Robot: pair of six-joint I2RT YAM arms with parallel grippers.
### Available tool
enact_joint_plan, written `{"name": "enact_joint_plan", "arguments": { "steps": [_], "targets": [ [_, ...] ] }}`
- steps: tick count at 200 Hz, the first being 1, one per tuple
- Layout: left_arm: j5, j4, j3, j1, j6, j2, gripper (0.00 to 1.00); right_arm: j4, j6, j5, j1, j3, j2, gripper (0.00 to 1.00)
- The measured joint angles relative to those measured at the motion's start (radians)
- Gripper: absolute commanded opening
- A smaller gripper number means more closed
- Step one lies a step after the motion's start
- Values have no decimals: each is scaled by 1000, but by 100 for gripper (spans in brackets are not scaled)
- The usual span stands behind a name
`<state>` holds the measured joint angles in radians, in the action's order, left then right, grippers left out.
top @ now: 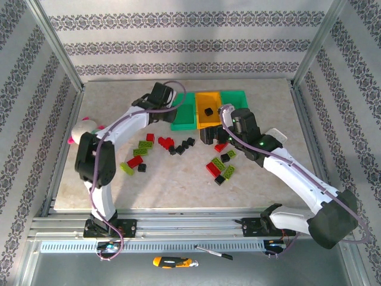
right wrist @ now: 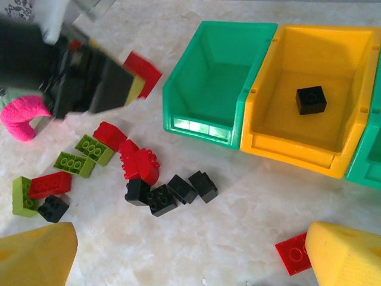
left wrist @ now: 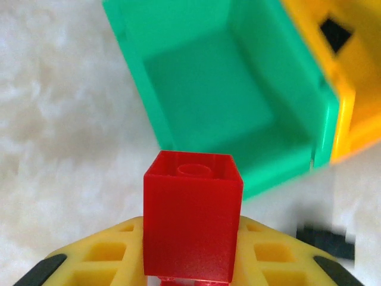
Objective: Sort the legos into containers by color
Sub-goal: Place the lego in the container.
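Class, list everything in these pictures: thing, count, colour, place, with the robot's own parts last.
Bins: three, green, orange-yellow, green; far centre of table.
Black brick: one; inside the orange-yellow bin.
Loose bricks: about twenty, red, black, lime; scattered before the bins.
Plush toy: one, pink-white; table's left edge.
Hand tool: one, yellow-black; front ledge.
Left gripper: shut on one red brick by the left green bin.
Right gripper: open above loose bricks.
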<state>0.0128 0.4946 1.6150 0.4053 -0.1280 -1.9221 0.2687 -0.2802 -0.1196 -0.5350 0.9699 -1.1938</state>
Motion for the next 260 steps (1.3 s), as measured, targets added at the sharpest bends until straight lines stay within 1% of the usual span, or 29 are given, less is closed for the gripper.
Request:
{"name": "enact_joint_plan", "arguments": {
  "steps": [33,69,109,121,129,140,150,156,173,180,186,189,198,208,223,243,260],
  "targets": [
    [-25,91,244,0,-107,-173,20,-9,0,14,0,-22,9,98],
    [-52,211,464,7,-163,-331,20,-20,0,26,0,-43,30,98],
    [-66,301,596,24,-185,-438,21,-32,0,37,0,-63,43,98],
    [-67,316,612,27,-191,-455,23,-34,-1,44,0,-71,48,98],
    [-66,327,620,27,-194,-464,27,-34,-1,51,0,-76,51,98],
    [-66,336,629,28,-195,-471,35,-34,-2,57,1,-82,56,98],
    [-67,338,632,27,-198,-473,49,-34,-4,65,1,-87,63,98],
    [-67,338,632,28,-200,-473,54,-35,-5,72,2,-90,69,98],
    [-68,340,636,28,-203,-473,63,-34,-12,90,3,-94,84,98],
    [-67,340,637,30,-199,-473,68,-33,-17,102,10,-95,90,98],
    [-68,340,637,32,-195,-472,76,-33,-26,112,14,-95,94,98],
    [-68,340,637,34,-194,-471,78,-32,-29,116,16,-95,96,98],
    [-69,340,637,39,-190,-468,81,-27,-39,133,23,-95,101,98],
    [-71,341,632,47,-178,-457,86,-17,-54,157,32,-95,103,98],
    [-70,336,579,61,-161,-405,94,3,-75,186,45,-98,103,98],
    [-69,292,427,88,-118,-272,99,35,-103,202,71,-111,101,97],
    [-64,197,243,116,-65,-121,99,71,-121,205,95,-113,81,96]
  ]
}}
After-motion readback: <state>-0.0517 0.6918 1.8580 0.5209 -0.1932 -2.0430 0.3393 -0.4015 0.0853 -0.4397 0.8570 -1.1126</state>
